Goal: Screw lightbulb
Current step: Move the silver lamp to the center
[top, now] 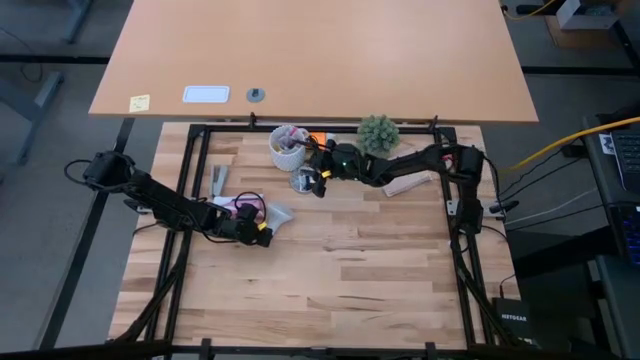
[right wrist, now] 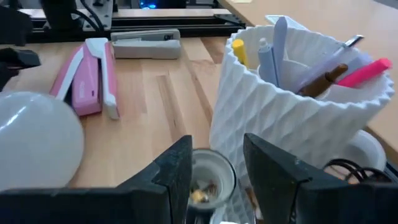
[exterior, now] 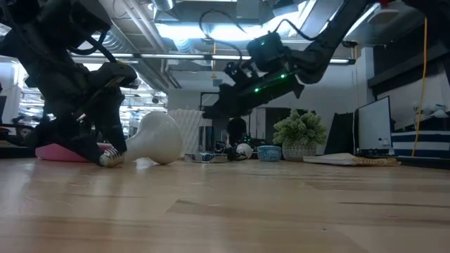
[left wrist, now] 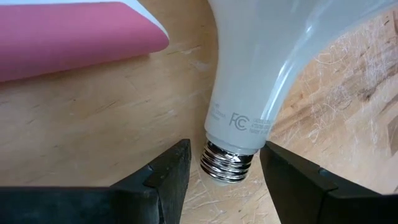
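The lightbulb [left wrist: 261,68], a white frosted globe with a silver screw base [left wrist: 227,163], lies on its side on the wooden table [top: 340,280]. Its globe also shows in the low view [exterior: 158,137]. My left gripper [left wrist: 224,173] is open, one finger on each side of the screw base, with a small gap at each. My right gripper [right wrist: 216,158] is open and hovers just above a silvery round fitting [right wrist: 210,182] beside the white cup of pens [right wrist: 292,106]. In the high view the left gripper [top: 262,236] is at the table's middle left and the right gripper [top: 316,182] is farther back.
A pink stapler [right wrist: 87,78] lies next to the bulb, with a grey stapler [right wrist: 146,43] beyond it. A small green plant [top: 378,132] stands at the far edge and a flat pale object [top: 410,184] lies under the right arm. The table's near half is bare wood.
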Robot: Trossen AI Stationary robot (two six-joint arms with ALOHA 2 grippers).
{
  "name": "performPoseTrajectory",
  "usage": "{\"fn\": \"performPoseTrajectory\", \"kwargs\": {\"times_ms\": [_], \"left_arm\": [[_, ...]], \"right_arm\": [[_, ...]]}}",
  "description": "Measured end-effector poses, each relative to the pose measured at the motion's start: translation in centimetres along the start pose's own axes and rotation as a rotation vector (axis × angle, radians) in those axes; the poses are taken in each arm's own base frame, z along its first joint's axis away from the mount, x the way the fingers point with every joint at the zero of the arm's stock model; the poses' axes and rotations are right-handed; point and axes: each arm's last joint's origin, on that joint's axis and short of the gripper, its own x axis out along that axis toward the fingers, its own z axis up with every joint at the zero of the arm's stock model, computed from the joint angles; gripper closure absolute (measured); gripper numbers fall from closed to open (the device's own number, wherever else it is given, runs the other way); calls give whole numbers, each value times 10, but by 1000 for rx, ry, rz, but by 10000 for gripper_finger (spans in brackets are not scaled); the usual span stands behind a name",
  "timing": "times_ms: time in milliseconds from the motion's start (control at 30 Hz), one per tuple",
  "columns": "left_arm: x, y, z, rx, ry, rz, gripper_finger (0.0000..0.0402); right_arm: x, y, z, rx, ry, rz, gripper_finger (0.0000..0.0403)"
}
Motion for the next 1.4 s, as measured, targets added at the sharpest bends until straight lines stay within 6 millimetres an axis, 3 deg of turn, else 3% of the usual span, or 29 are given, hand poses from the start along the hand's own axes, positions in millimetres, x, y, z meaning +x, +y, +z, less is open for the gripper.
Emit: {"fn": "performPoseTrajectory", "kwargs": {"times_ms": [167,533,967,1133,1400], "left_arm": [[0,0,0,0,0,0,215],[0,0,0,10,1,0,215],[0,0,0,80,3,0,215],[0,0,0,100,3,0,215],[0,0,0,106,2,0,215]], "right_arm": [[13,0,-2,2,76,8,253],[11,4,-8,3,221,21,253],[-25,6,7,3,428,49,253],[-39,8,8,105,520,138,253],[-46,38,5,204,606,344,253]]}}
